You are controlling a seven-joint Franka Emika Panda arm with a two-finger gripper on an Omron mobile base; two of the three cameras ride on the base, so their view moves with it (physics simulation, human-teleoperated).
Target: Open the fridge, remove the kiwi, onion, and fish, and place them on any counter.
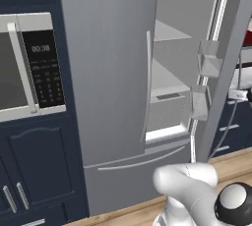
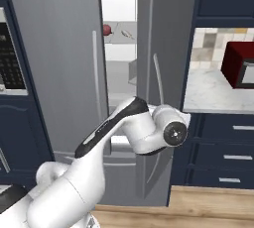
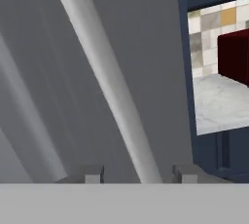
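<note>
The fridge (image 2: 59, 63) stands with its right door (image 2: 158, 73) swung partly open, leaving a gap through which the white interior and grey shelves are visible. On an upper shelf (image 2: 119, 38) in the right base view lies the onion (image 2: 106, 29), and just beside it a slender pale object that is probably the fish (image 2: 127, 34); the kiwi cannot be made out. The counter (image 2: 213, 93) with its marble top lies to the right of the fridge, carrying a dark red appliance (image 2: 238, 63). In the hand view the fingers (image 3: 137, 173) are spread apart, one tip on each side of the curved door handle (image 3: 112, 86), which runs between them without visible contact on either pad; they hold nothing. Judged from this position, the step in hand is widening the door opening. Risks: if the fingers close off-centre on the curved handle, the handle may slip out along its length as the door swings, because the arc of the door shifts the handle relative to the hand. If the door is left at the present narrow angle, the arm's elbow (image 2: 166, 130) is likely to strike the door edge or the door bins (image 1: 206, 63) when reaching for the upper shelf. The onion, being round, may roll off the shelf if nudged during a reach for the fish.
</note>
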